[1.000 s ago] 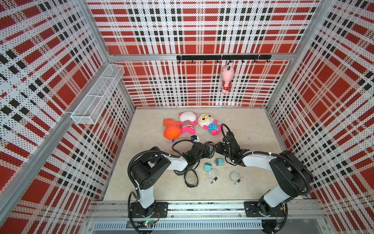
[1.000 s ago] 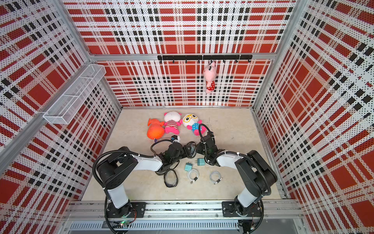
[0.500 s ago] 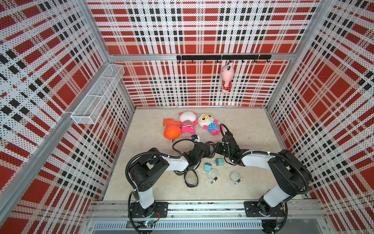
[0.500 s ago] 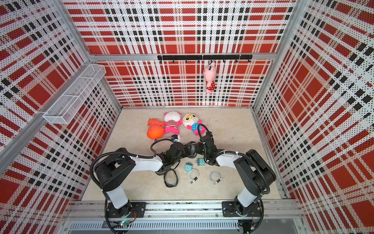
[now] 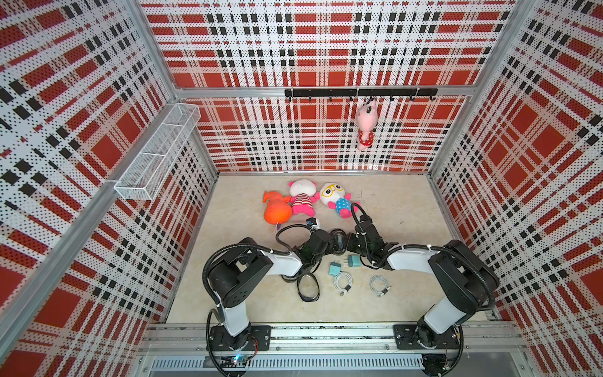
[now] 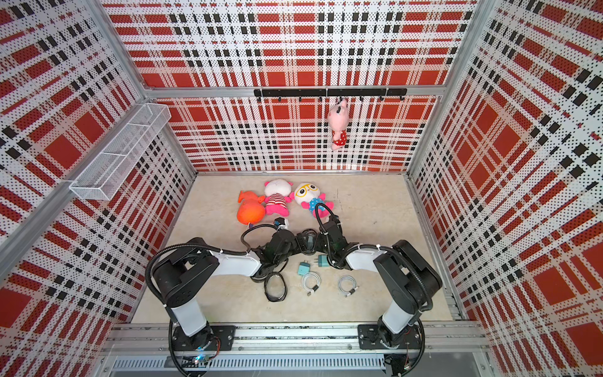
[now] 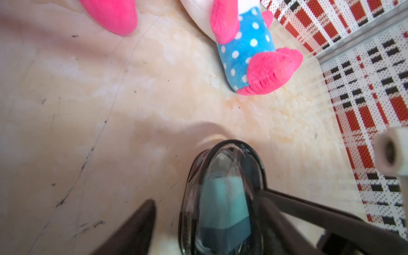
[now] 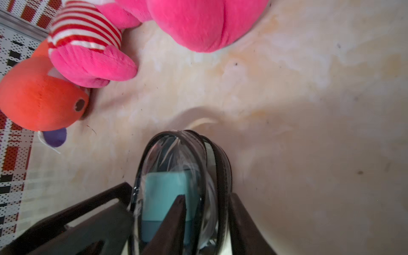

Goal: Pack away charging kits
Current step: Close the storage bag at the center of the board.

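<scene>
One adapter (image 8: 161, 192) in case (image 8: 220, 167), right hand (image 8: 207, 198) gripping

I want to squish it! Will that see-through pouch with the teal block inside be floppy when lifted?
Probably a little: the pouch has a wrinkled clear side, like soft plastic. Its black rim likely keeps the oval shape. The teal block inside might slide and tip it.

Perforated plaid walls (image 5: 326, 49) in red, white and black are enclosing a pale beige worktop (image 5: 396, 199). A black hook rail (image 5: 326, 92) is running across the back wall; left of it, a white wire basket (image 5: 156, 153) is hanging.
</scene>
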Robot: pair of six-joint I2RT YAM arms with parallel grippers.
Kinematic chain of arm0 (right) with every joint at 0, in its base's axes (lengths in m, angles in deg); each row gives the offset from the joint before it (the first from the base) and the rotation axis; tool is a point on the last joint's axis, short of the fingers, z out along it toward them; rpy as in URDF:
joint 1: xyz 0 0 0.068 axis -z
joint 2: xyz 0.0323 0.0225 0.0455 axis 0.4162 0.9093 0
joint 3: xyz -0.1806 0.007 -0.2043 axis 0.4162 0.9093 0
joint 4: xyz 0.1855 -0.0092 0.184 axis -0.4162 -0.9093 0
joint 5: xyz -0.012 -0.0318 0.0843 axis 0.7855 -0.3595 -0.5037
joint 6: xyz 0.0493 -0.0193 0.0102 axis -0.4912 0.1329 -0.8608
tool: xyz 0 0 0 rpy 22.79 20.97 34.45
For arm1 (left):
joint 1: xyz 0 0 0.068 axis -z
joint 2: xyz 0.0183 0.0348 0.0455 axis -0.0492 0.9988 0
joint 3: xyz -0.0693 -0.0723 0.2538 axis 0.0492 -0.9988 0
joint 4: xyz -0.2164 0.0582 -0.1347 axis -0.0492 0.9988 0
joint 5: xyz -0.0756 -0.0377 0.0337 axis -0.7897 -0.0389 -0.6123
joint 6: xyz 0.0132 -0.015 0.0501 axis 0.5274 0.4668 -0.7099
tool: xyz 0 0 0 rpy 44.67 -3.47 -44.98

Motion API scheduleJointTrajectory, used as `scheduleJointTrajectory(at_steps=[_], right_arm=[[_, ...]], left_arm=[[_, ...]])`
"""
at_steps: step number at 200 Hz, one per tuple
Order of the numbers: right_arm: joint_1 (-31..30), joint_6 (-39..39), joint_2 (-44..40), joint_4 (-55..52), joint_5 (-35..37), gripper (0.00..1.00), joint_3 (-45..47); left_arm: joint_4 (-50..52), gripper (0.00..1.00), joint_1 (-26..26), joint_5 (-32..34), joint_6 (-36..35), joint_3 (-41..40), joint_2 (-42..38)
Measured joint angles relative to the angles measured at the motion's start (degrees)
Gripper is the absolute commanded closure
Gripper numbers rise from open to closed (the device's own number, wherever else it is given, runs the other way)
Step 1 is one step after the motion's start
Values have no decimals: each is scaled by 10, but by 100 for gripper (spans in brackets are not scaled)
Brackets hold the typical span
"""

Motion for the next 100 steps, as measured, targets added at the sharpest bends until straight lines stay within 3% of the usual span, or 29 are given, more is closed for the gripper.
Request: scheduleJointTrajectory(at_steps=[36,60,100], right_arm=[[0,-3,2,6,9,80,5],[0,-7,2,9,14,86,12],[0,-8,10,20,15,91,12]], left_arm=[[-85,2,-13,-31,4,-69,-21],[-111,0,-19,-39,11,-73,-23],[-133,8,-26,-69,19,-68,-26]])
